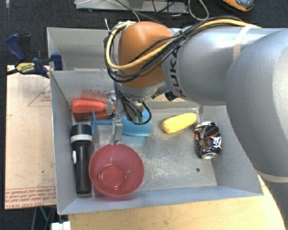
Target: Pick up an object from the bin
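Six loose things lie on the floor of the bin [61, 128], and you see none of them lifted, so count the pick as not yet made. The arm [240, 71] reaches in from the right. Its orange cover [141, 51] hangs over the upper left part of the bin, and the gripper [118, 123] sits low beneath it. The gripper is down among three things:

- a light-blue plastic scoop [134, 129], just to its right, with a flat handle that runs leftward past it
- an orange-red stubby thing [86, 107], just to its left
- a pink bowl [116, 170], standing upright just below it

The cover and cables hide the tip, so you cannot tell whether the pincer is released or clenched, nor whether it touches the scoop.

Judging by where it sits, the blue scoop is the likeliest target, but treat that as a guess. The black flashlight [81, 159] lies along the left wall. The yellow corn cob [180, 122] and the crushed can [208, 140] lie well apart to the right, untouched.

What is left, as far as you can judge, is nearly everything that counts: a firm closing on one thing, then a lift clear of the bin. Only the reach and descent look done.
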### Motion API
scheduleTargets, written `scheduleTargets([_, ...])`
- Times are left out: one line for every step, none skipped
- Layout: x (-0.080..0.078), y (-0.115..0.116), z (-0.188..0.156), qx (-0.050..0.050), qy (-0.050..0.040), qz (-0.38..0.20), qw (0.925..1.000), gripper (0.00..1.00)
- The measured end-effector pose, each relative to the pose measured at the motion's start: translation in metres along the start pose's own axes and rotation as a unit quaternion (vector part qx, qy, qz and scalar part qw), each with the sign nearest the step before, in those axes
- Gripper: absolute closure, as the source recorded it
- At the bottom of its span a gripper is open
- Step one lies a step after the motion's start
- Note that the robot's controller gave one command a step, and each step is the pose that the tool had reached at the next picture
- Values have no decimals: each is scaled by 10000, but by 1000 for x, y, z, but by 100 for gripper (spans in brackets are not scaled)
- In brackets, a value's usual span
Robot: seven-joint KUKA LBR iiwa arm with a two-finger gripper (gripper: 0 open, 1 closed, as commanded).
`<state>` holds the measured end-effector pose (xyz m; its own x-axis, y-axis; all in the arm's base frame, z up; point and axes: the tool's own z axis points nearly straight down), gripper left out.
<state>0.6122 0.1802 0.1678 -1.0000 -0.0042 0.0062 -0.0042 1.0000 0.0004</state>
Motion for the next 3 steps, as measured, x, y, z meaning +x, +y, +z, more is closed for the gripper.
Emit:
scheduleTargets([-2, -1, -5, -6, -37, 21, 10000, 0])
scheduleTargets([-19, -94, 99, 4, -13, -430, 9991, 0])
scheduleTargets([-1, -69, 29, -46, -100, 487, 9988, 0])
